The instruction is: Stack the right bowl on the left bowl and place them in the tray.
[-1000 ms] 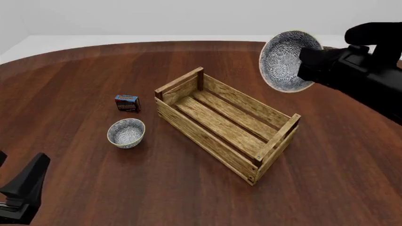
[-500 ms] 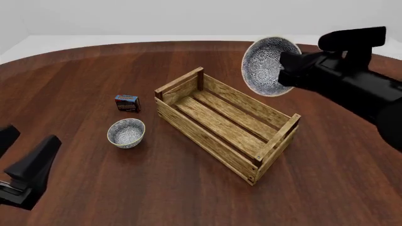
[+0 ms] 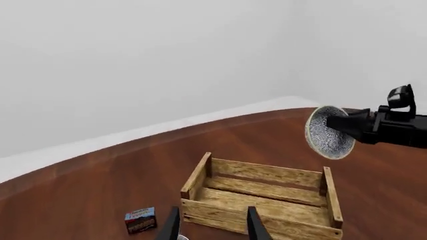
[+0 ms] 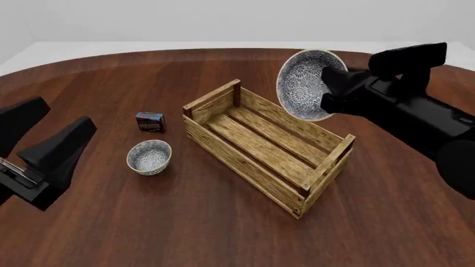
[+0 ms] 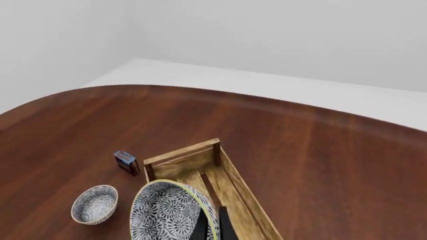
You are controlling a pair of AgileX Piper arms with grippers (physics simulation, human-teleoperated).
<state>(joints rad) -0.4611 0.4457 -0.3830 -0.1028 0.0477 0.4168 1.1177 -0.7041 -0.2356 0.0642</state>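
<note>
While the tray (image 4: 267, 146) sits near the middle of the table (image 4: 222, 233) with nothing on its slats, its long axis runs diagonally from far left to near right in the front view, taller end rails at both short ends. Left of it the left bowl (image 4: 149, 156) stands upright on the wood, mouth up, with no contents showing. Just beyond that bowl is a small dark box (image 4: 150, 122) with a blue top, apart from it.

Up in the air above the tray's far right side, the right bowl (image 4: 304, 84) is tipped on edge, its patterned inside facing left. The right gripper (image 4: 332, 88) is clamped on its rim, the arm reaching in from the right, roughly level.

At the near left edge, the left gripper (image 4: 44, 147) hovers above the table, fingers (image 3: 255, 226) spread apart and holding nothing, aimed toward the tray.
</note>
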